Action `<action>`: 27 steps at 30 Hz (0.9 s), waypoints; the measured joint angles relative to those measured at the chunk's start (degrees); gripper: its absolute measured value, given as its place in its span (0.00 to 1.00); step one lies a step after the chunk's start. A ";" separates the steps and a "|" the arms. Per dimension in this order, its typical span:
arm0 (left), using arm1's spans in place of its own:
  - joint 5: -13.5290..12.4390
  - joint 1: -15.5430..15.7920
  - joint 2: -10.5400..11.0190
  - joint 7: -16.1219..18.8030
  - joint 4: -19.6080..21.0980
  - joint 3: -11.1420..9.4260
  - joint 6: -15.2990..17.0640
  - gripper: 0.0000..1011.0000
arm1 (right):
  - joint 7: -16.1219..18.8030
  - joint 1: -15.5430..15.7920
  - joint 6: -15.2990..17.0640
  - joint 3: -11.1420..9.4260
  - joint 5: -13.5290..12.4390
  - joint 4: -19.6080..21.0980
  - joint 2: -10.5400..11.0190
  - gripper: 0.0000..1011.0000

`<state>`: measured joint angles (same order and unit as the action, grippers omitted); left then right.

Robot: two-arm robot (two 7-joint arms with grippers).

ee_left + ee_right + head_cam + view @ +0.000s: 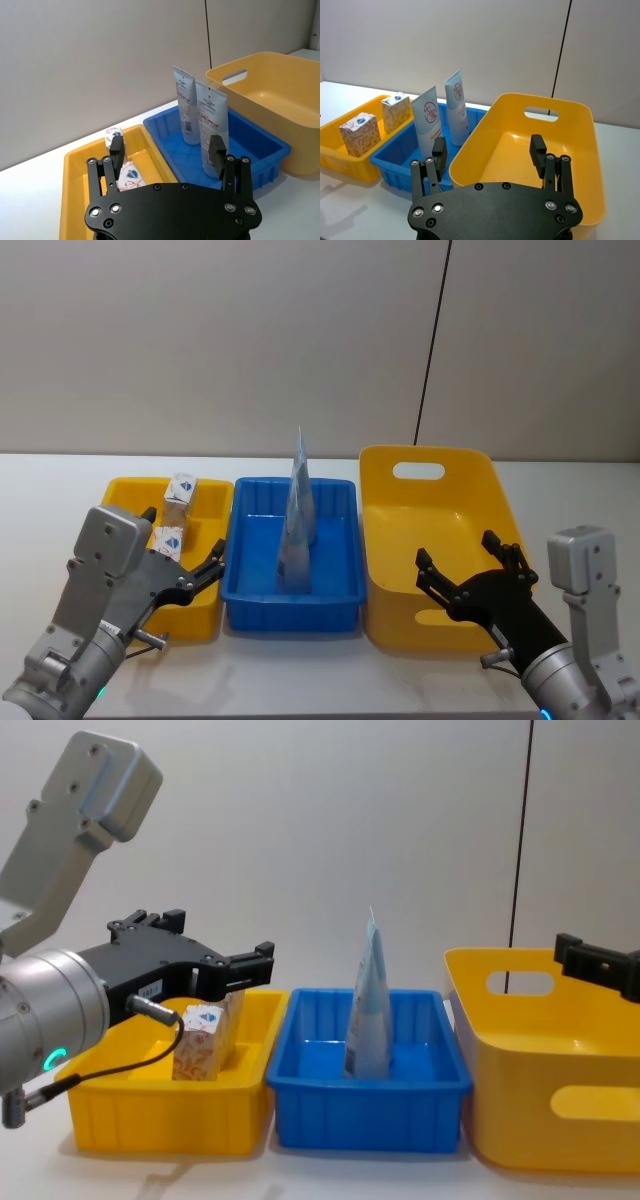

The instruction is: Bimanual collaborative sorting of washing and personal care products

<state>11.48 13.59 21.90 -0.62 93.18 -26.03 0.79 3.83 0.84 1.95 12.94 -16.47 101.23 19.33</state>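
Two small cartons stand in the small yellow bin (205, 502): a white box with a red leaf pattern (168, 540) (360, 134) and, behind it, a yellowish carton with a blue-white top (182, 490) (395, 111). A pair of pale-blue tubes (298, 520) (212, 125) stands upright in the blue bin (340, 570). My left gripper (212, 565) (167, 145) hangs open over the small yellow bin's front, empty, close to the white box. My right gripper (455, 555) (488, 146) is open and empty above the front of the large yellow bin (440, 510).
The three bins sit side by side on a white table (300, 670), close to a grey wall with a black cable (432, 350). The large yellow bin holds nothing. Bare table lies in front of the bins.
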 joint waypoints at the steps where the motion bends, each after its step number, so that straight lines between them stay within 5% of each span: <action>1: 0.00 0.00 0.00 0.00 0.00 0.01 0.00 0.99 | 0.00 0.00 0.00 0.00 0.00 0.00 0.00 0.99; 27: 0.00 0.00 0.00 0.00 0.00 0.00 0.00 0.99 | 0.00 0.00 0.00 0.00 0.00 0.00 0.00 0.99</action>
<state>11.48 13.59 21.89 -0.63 93.18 -26.02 0.79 3.83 0.84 1.95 12.94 -16.46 101.23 19.33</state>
